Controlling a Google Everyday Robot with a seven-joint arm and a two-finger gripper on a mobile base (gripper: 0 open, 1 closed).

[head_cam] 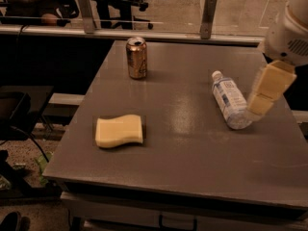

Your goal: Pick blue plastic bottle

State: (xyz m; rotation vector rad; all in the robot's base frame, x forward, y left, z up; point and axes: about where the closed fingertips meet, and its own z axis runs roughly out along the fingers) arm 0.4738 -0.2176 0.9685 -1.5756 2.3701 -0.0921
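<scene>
The blue plastic bottle (228, 100) lies on its side on the right part of the grey table (192, 143). It is clear, with a white cap pointing to the far side and a pale blue-white label. My gripper (262, 102) hangs at the right edge of the view, just right of the bottle's near end, and in the picture it overlaps the bottle's base. I cannot see whether it touches the bottle. The white arm housing (291, 32) is above it.
A bronze drink can (137, 57) stands upright at the far left of the table. A yellow sponge (119, 131) lies at the near left. A rail with metal posts (208, 11) runs behind the table. Dark furniture stands on the left.
</scene>
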